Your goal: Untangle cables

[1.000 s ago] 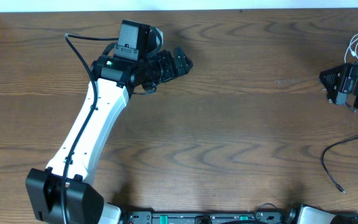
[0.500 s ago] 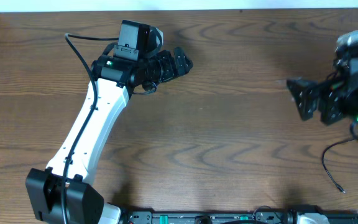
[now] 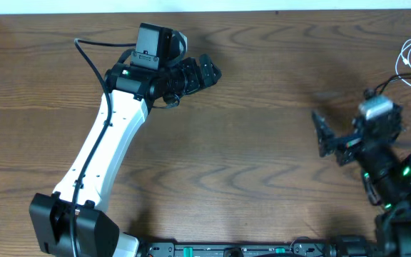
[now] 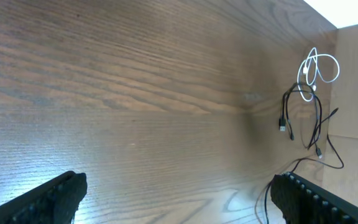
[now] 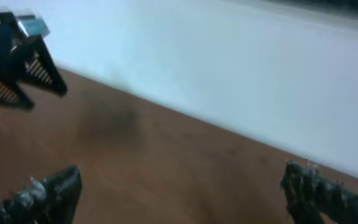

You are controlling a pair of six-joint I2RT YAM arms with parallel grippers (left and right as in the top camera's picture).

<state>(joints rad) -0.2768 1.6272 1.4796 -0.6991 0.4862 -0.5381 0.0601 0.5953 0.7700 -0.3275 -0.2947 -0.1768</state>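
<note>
A robotics lab: white robot arm on wooden table.

Table dark brown, streaked with wavy wood grain; left arm white with black joints and a green light; left gripper black; white cable; black cable; wall pale bluish white.

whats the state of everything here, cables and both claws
white cable, loosely looped on the table, lower loop overlapping the black cables, not held
black cables, slack and bent on the table, tangled with the white one at the top, not held
left claw, open, empty, away from the cables
right claw, open, empty
</note>
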